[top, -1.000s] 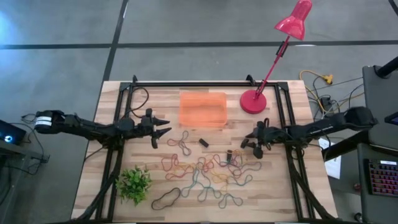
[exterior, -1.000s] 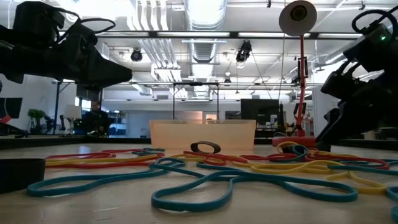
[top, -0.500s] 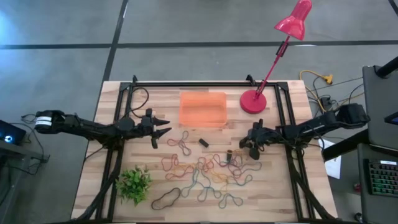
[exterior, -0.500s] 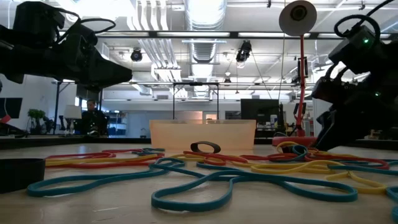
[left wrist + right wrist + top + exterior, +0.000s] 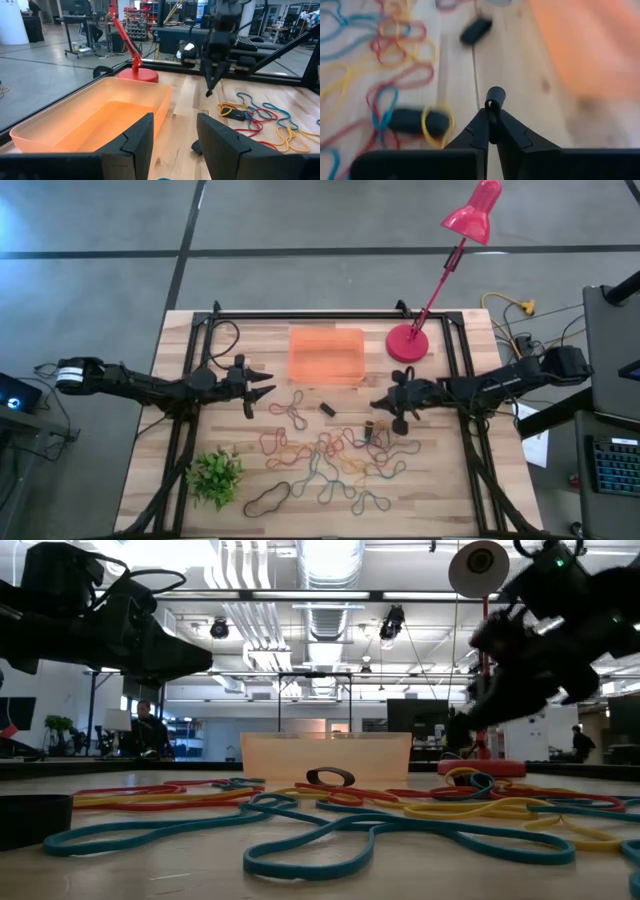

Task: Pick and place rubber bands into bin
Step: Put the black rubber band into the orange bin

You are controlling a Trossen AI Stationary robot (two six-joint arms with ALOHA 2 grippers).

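On the wooden table [image 5: 455, 480], well over a dozen rubber bands [image 5: 330, 460] are seen strewn at 6 o'clock of one orange bin [image 5: 326, 355]; an exact count cannot be made. One small black loop is pinched in the shut right gripper [image 5: 377, 406], held above the table at 4 o'clock of the bin. One left gripper [image 5: 268, 385], fingers parted and empty, is kept at the bin's 8 o'clock. One red lamp [image 5: 408, 342] and one green plant [image 5: 216, 475] are also seen.
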